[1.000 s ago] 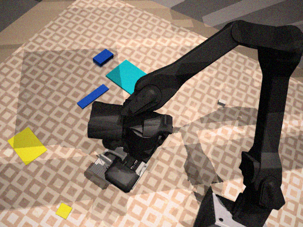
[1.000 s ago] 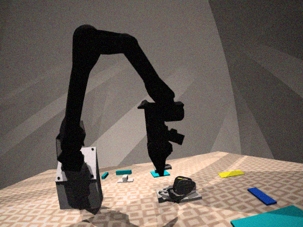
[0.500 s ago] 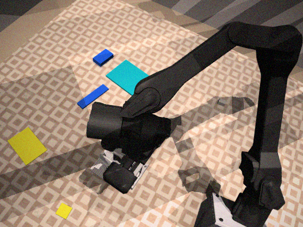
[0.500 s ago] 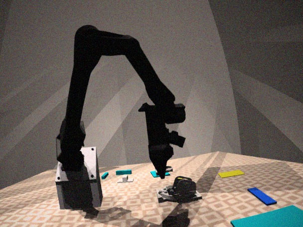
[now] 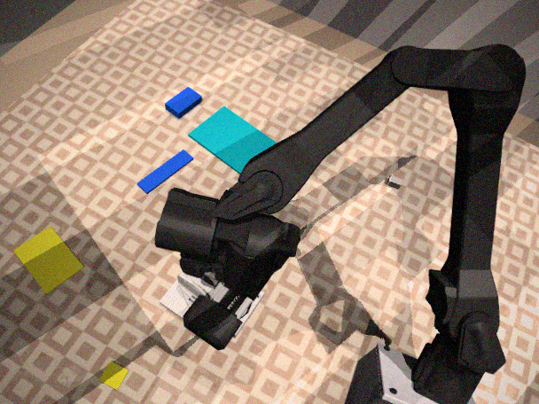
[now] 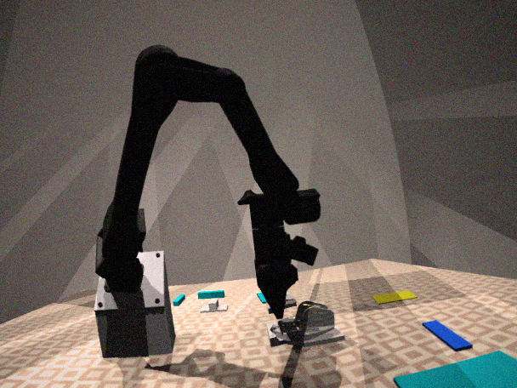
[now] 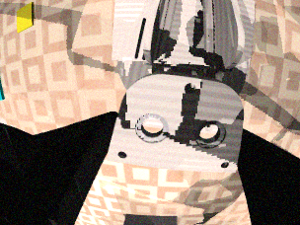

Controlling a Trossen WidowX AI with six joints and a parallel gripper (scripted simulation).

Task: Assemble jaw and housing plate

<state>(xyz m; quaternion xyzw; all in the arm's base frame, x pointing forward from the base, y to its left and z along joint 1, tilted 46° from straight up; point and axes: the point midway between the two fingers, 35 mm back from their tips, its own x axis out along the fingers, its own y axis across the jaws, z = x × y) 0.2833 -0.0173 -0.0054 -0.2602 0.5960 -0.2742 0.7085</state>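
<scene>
My gripper [image 6: 280, 314] [image 7: 177, 126] is shut on the grey housing plate [image 7: 163, 94], held by its side edges between the two black fingers. The plate has two large round holes and several small ones. It hangs over the near end of the grey base [image 6: 325, 339] [image 7: 125, 35]. Beyond the plate in the wrist view, long grey curved parts run side by side; one is the right-hand part [image 7: 226, 37]. The plate hides the pins, stubs and gear teeth, so I cannot tell whether the teeth mesh. In the top view the gripper covers most of the base.
A cyan sheet [image 5: 228, 135], a blue bar [image 5: 165, 171] and a blue block [image 5: 183, 103] lie beyond the arm. A large yellow square [image 5: 49, 260] and a small yellow piece [image 5: 114, 375] lie left. A small pale part [image 6: 213, 305] stands near the robot's base box [image 6: 127, 332].
</scene>
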